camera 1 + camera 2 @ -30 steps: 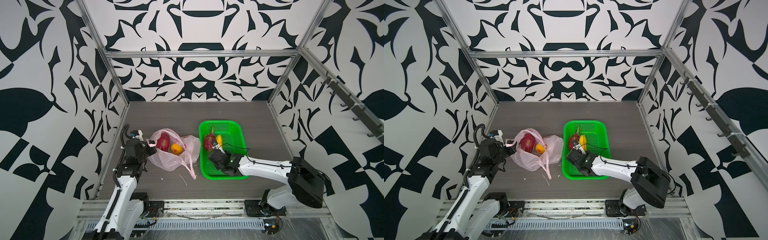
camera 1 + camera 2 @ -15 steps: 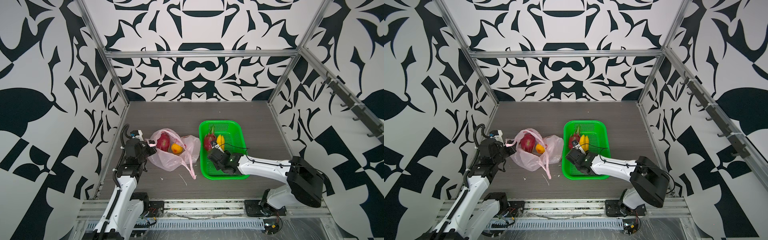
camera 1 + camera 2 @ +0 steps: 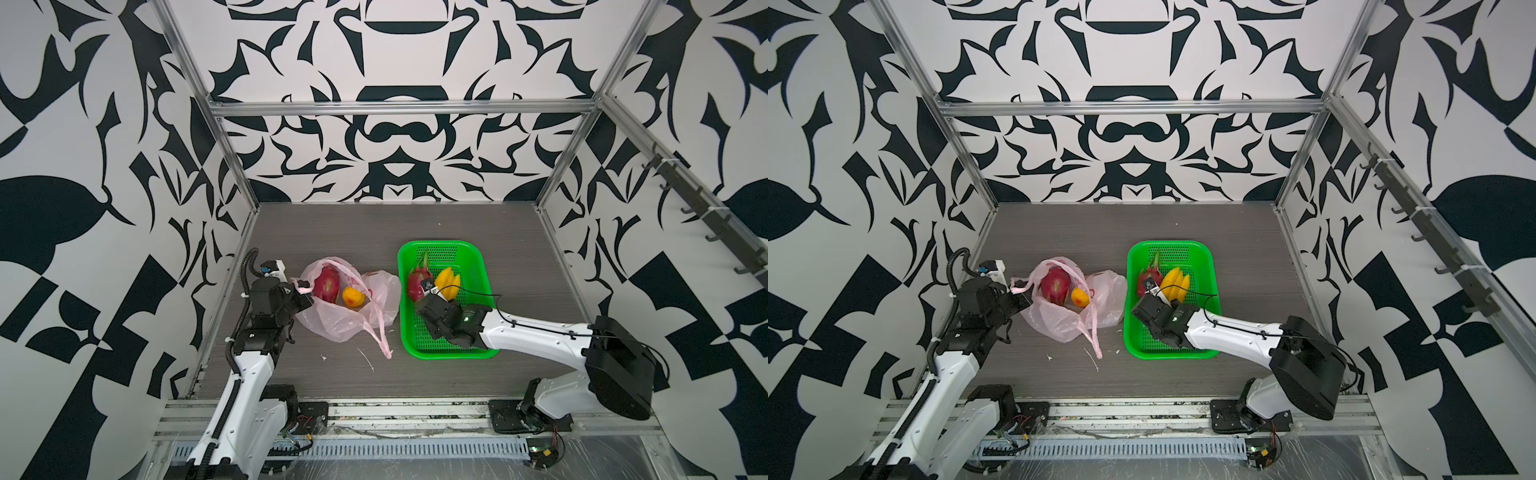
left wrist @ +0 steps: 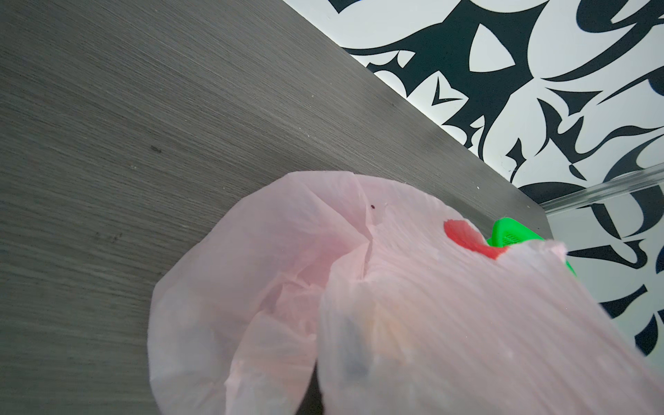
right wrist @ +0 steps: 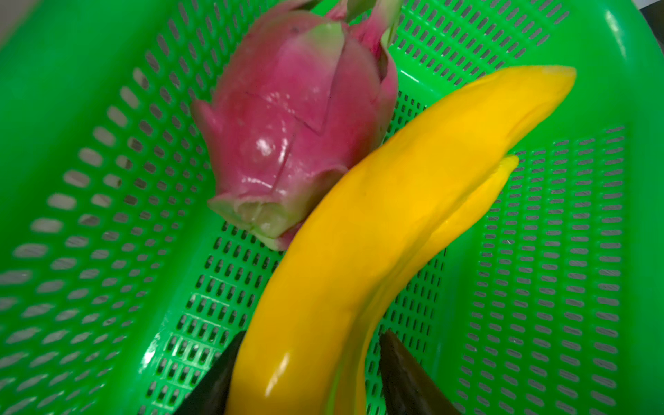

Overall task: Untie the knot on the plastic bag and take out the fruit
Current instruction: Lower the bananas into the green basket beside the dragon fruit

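On the grey wood-grain table [image 3: 353,224], left of centre in both top views, the plastic bag [image 3: 340,324] lies slumped with its mouth open upward; its film is translucent pale pink. Inside it rest the bagged dragon fruit [image 3: 326,284] and, just beside it on the basket side, the round orange-yellow fruit [image 3: 353,297]; both show through the open mouth. The left gripper [image 3: 301,291] is clenched on a crumpled piece of handle film at the bag edge nearest that arm. The left wrist view is filled mostly by bag film close to the lens, with a red printed mark [image 4: 467,239] on it and a corner of the basket beyond. A free handle loop [image 3: 376,328] trails flat from the bag toward the front edge of the table; small white scraps [image 3: 368,359] lie near its end.

Just beside the bag, on its right, stands the green perforated basket [image 3: 476,270]. It holds the basket dragon fruit [image 3: 415,280] and the bunch of bananas [image 3: 448,283]; the two touch, the bananas on the side away from the bag. The right gripper [image 3: 437,296] reaches into the basket with its jaws parted; one of its fingers [image 5: 402,373] stands on each side of the bananas' stem end. Whether the pads touch the peel cannot be settled from the blurred wrist view.
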Robot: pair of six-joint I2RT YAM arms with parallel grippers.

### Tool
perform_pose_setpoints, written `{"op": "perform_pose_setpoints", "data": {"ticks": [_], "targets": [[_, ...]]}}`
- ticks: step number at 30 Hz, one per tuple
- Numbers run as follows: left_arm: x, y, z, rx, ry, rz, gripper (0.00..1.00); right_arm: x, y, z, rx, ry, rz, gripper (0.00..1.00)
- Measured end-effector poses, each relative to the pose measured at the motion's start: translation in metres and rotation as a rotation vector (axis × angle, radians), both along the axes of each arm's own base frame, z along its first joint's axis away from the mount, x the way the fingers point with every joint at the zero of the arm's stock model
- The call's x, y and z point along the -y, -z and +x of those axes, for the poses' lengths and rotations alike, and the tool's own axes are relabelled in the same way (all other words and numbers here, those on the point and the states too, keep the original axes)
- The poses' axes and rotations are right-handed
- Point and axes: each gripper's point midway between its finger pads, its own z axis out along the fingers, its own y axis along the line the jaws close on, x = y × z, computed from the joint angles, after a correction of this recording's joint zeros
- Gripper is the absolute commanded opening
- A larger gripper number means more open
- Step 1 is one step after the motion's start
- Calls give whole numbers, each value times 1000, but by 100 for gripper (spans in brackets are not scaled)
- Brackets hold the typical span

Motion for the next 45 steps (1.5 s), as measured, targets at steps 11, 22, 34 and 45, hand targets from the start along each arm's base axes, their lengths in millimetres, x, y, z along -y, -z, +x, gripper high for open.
{"op": "perform_pose_setpoints", "data": {"ticks": [11,22,34,45], "targets": [[0,0,0,0,0,0,0,-17,-27,-1,5,-30,111,62],[0,0,0,0,0,0,0,-22,-41,5,32,-17,143,60],[0,0,0,0,0,0,0,-22,-67,10,73,13,167,65],[0,-2,0,6,0,0,0,-24,-23,6,-57,15,23,69]]}}
